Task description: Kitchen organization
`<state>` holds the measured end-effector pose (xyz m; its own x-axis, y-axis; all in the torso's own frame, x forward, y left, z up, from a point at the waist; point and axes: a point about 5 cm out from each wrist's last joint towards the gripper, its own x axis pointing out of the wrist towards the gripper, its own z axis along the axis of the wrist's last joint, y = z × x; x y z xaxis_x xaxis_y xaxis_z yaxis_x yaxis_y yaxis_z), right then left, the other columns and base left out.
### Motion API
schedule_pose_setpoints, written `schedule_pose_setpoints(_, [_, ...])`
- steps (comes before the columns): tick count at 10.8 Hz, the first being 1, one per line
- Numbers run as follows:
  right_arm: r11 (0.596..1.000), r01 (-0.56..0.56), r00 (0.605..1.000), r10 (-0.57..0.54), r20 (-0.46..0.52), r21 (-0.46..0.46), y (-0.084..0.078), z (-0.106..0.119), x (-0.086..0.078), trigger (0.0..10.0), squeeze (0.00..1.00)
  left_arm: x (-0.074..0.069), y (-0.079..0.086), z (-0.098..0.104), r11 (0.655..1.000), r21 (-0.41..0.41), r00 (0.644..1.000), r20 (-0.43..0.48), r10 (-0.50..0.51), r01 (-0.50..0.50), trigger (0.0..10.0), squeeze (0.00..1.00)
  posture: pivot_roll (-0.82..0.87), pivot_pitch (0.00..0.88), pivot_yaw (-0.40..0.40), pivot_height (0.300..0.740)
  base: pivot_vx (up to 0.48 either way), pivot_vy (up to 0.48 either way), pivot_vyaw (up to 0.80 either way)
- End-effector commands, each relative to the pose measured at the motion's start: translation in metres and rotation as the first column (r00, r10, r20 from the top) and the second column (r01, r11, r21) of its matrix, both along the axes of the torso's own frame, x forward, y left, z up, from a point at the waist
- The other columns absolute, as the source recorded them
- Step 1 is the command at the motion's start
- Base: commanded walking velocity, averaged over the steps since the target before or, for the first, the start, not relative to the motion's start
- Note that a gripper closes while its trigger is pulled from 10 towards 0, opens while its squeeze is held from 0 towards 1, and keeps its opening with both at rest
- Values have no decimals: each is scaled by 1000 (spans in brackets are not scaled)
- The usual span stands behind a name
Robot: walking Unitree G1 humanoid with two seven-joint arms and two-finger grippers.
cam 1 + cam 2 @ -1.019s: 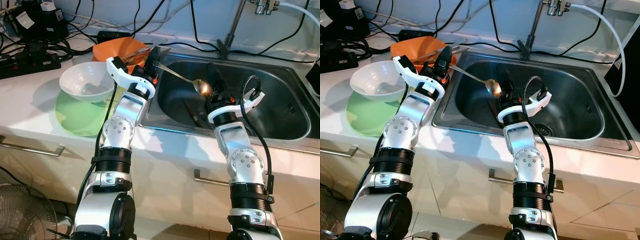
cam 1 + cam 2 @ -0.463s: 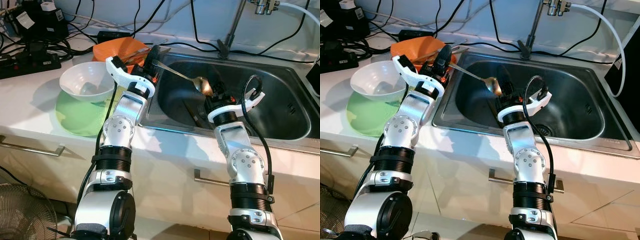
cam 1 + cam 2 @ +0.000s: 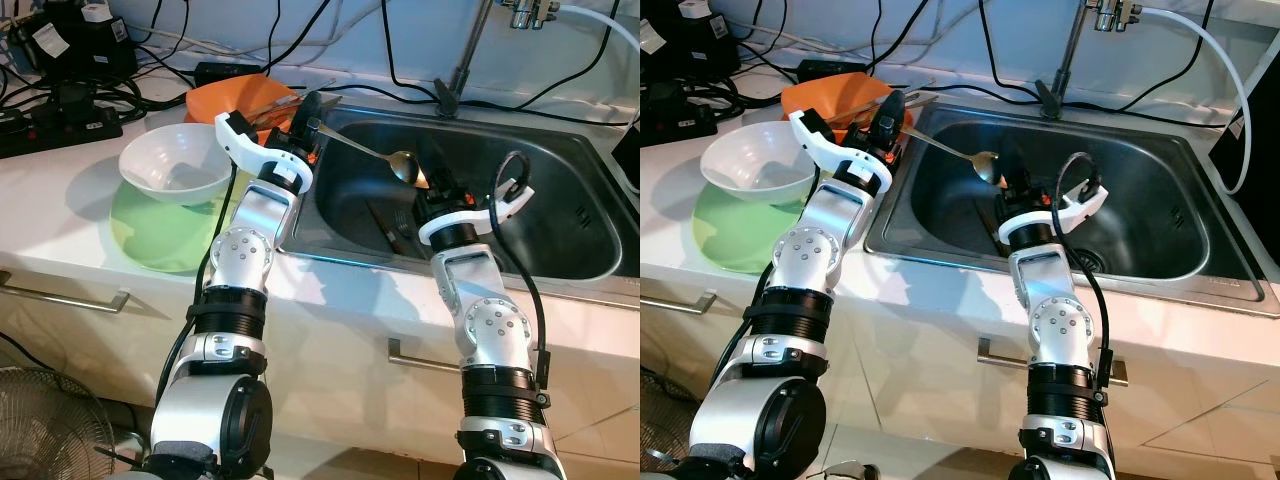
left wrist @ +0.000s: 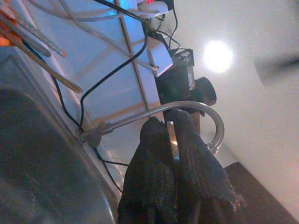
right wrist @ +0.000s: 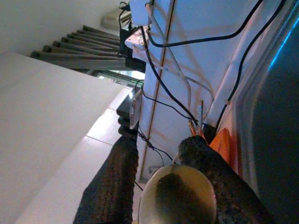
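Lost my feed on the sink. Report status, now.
Left tool shut on spoon handle, over sink. Right tool open around spoon bowl, no grip seen. Cutlery on sink floor beneath, clear of handover.

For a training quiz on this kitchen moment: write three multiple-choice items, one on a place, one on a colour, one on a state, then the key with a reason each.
1. Where does the white bowl stand?
A. in the sink
B. on the green plate, on the counter
C. on the floor

2. What colour is the dish behind the white bowl?
A. orange
B. blue
C. black

3. How is the spoon held?
A. it lies loose on the counter
B. it hangs from the tap
C. the left gripper clamps its handle, with its bowl end over the sink by the right gripper

Key: 1 B, the bowl rests on the plate left of the sink. 2 A, the dish by the sink's corner is orange. 3 C, the left wrist view shows the jaws shut on the handle.
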<state>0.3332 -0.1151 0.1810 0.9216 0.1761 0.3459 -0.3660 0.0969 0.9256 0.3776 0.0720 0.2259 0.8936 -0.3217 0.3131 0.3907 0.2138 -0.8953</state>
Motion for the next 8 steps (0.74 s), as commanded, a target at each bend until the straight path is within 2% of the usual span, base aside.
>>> schedule_pose_setpoints(1, [991,-92,993,84,88,99,32,20,-4,0,0,-9,-55,-1,990,18,989,-55,-140,142,10000,0,45,5,-6,740,0,0,0])
schedule_pose_setpoints(3, [989,-91,993,81,84,117,31,19,-4,0,0,-9,-58,-5,987,29,985,-78,-157,160,10000,0,44,5,-5,740,0,0,0])
schedule_pose_setpoints(5, [988,-87,994,77,83,128,29,18,-4,0,0,-9,-58,-7,986,16,982,-93,-164,166,10000,1000,43,5,-3,740,0,0,0])
schedule_pose_setpoints(8, [984,-65,996,54,66,169,24,16,-1,0,0,-9,-60,-10,983,30,979,-102,-176,180,10000,1000,43,3,1,740,0,0,0])
